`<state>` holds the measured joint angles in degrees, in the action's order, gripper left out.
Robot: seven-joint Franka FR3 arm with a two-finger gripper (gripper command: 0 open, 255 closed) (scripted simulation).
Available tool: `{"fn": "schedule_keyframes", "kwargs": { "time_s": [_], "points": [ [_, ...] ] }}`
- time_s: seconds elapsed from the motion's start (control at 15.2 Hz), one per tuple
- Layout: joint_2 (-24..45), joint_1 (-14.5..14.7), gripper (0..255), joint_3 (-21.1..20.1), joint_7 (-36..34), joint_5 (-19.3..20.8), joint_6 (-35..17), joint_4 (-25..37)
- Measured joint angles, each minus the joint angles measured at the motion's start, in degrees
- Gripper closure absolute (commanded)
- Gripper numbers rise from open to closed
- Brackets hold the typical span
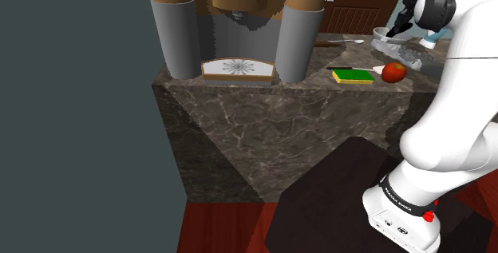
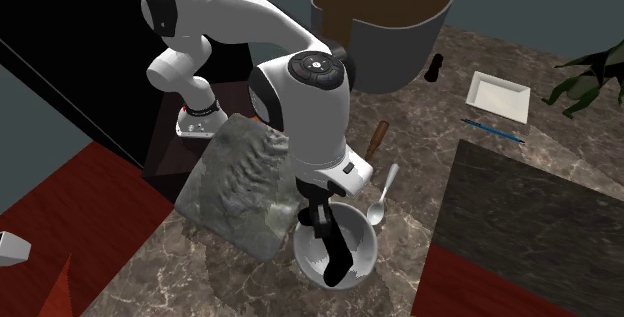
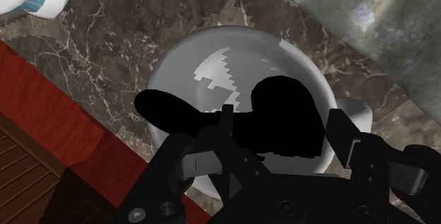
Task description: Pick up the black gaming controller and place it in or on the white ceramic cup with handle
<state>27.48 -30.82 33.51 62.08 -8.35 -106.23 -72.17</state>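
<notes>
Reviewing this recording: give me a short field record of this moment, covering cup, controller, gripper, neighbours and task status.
white cup: upright on the marble counter
black controller: over the cup's opening, clasped
gripper: above the cup, fingers shut on the controller
nearby: spoon on the counter beside the cup
status: controller held over the cup, not yet released

Hand, seemingly with controller, above cup
</notes>
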Motion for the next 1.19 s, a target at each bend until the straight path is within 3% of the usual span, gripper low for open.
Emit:
{"fn": "schedule_keyframes", "kwargs": {
  "time_s": [0.07,0.4,0.79,1.19],
  "points": [
    [-0.2,0.1,0,0.1,-0.1,0.1,-0.2,-0.3],
    [-0.2,0.4,0,0.1,-0.1,0.4,-0.2,-1.6],
    [0.1,-0.3,0,0.1,-0.3,0.3,6.3,5.2],
    [0.2,-0.4,0,0.1,-0.4,0.3,7.1,6.1]
  ]
}}
